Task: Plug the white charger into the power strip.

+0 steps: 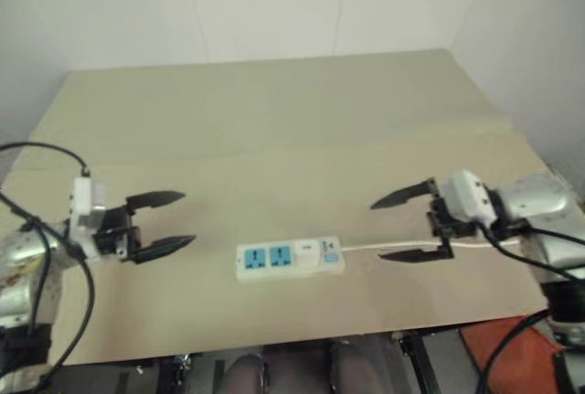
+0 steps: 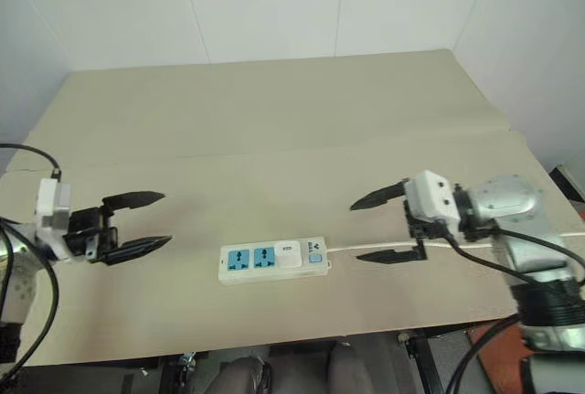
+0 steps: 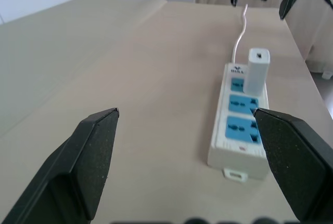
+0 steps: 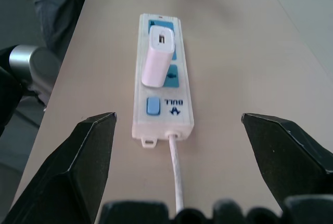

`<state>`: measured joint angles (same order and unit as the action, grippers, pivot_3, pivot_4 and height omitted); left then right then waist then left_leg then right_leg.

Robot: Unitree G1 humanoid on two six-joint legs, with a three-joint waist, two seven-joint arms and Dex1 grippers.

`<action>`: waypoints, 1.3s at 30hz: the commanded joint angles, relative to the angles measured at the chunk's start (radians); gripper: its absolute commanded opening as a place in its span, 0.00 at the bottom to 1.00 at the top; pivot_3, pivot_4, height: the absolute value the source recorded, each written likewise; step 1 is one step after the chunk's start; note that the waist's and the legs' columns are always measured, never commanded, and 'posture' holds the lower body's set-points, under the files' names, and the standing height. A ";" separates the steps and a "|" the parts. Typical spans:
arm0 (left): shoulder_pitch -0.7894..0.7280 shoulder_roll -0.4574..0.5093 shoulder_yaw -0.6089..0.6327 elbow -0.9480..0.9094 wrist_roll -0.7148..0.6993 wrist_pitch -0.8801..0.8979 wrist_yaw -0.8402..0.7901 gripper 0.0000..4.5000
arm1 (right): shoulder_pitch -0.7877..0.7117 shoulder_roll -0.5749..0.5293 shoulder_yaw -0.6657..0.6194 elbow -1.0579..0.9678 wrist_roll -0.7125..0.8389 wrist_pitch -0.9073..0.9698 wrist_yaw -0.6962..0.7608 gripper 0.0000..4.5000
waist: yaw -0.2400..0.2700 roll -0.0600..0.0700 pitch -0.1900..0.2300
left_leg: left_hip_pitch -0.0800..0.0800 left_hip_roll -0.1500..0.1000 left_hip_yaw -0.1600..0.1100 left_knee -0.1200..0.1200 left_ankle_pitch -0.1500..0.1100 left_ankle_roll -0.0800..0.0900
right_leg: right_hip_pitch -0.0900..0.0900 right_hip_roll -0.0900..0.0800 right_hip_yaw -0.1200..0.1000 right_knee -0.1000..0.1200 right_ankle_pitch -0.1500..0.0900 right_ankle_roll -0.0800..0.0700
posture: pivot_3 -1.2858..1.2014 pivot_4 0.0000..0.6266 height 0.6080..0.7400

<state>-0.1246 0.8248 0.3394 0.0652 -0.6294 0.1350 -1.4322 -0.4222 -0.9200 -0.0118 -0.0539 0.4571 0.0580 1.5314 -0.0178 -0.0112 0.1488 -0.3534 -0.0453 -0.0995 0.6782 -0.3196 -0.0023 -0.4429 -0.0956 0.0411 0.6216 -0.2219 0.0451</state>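
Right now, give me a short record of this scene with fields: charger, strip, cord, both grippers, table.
charger: white charger stands upright in the strip's socket nearest the switch end
strip: power strip lies flat near the table's front edge, two blue sockets free
cord: thin white cord runs from the switch end toward the right gripper
left gripper: open, holds nothing, left of the strip
right gripper: open, holds nothing, right of the strip
table: beige top

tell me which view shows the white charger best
The right wrist view: the white charger stands upright in the power strip, in the socket nearest the switch, its port visible on top. The left wrist view shows it farther off, past two free sockets. In the eye views it is a small white block.
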 commanded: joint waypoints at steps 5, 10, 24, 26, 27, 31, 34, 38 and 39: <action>0.039 0.005 0.039 -0.079 -0.021 0.001 0.019 1.00 | 0.037 -0.064 -0.056 -0.031 0.039 0.005 0.036 1.00 | 0.003 0.000 0.001 | 0.000 0.001 0.000 0.000 0.000 0.000 | 0.001 0.001 0.000 -0.005 0.000 0.000 | 0.52 0.24 1.00; 0.045 -0.005 0.021 -0.087 -0.013 -0.002 0.029 1.00 | 0.060 -0.067 -0.055 -0.037 0.028 0.000 0.020 1.00 | 0.002 0.000 0.001 | 0.000 0.001 0.001 0.000 0.000 0.000 | 0.001 0.000 0.000 -0.005 0.000 0.000 | 0.52 0.24 1.00; 0.004 -0.014 -0.016 -0.050 0.018 -0.031 0.035 1.00 | 0.100 -0.080 -0.078 -0.056 0.026 -0.002 -0.001 1.00 | 0.002 0.000 0.002 | 0.001 0.001 0.002 0.001 0.000 0.000 | 0.002 0.000 0.000 -0.004 0.000 0.000 | 0.52 0.24 1.00; 0.001 -0.014 -0.020 -0.053 0.019 -0.023 0.039 1.00 | 0.104 -0.078 -0.076 -0.054 0.023 -0.006 -0.005 1.00 | 0.003 0.000 0.002 | 0.001 0.001 0.002 0.001 0.000 0.000 | 0.002 0.000 0.000 -0.005 0.000 0.000 | 0.52 0.24 1.00; 0.000 -0.011 -0.023 -0.055 0.016 -0.012 0.037 1.00 | 0.106 -0.076 -0.076 -0.052 0.020 -0.009 -0.008 1.00 | 0.003 0.000 0.002 | 0.001 0.001 0.002 0.001 0.000 0.000 | 0.002 0.000 0.000 -0.004 0.000 0.000 | 0.52 0.24 1.00; -0.006 -0.009 -0.020 -0.060 0.003 0.010 0.042 1.00 | 0.104 -0.071 -0.068 -0.041 0.003 -0.023 -0.018 1.00 | 0.003 0.000 0.002 | 0.001 0.001 0.003 0.002 0.000 0.000 | 0.002 0.000 0.000 -0.004 0.000 0.000 | 0.52 0.24 1.00; -0.004 -0.012 -0.019 -0.063 0.008 0.007 0.047 1.00 | 0.106 -0.066 -0.067 -0.042 0.000 -0.024 -0.023 1.00 | 0.002 0.000 0.002 | 0.001 0.001 0.003 0.002 0.000 0.000 | 0.002 0.000 0.000 -0.003 0.000 0.000 | 0.52 0.24 1.00; 0.002 -0.018 -0.023 -0.063 0.022 -0.011 0.055 1.00 | 0.108 -0.063 -0.062 -0.043 -0.004 -0.029 -0.030 1.00 | 0.003 0.000 0.002 | 0.001 0.001 0.003 0.002 0.000 0.000 | 0.002 0.000 0.000 0.003 0.000 0.000 | 0.52 0.24 1.00; 0.002 -0.019 -0.026 -0.062 0.026 -0.017 0.055 1.00 | 0.107 -0.062 -0.060 -0.044 -0.005 -0.030 -0.032 1.00 | 0.003 0.000 0.002 | 0.001 0.001 0.003 0.002 0.000 0.000 | 0.002 0.000 0.000 0.003 0.000 0.000 | 0.52 0.24 1.00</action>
<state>-0.1186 0.8029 0.3051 0.0166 -0.6027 0.1352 -1.3826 -0.3148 -0.9843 -0.0535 -0.0790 0.4493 0.0504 1.5010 -0.0146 -0.0112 0.1503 -0.3526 -0.0446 -0.0965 0.6806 -0.3196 -0.0023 -0.4412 -0.0954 0.0413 0.6246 -0.2216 0.0453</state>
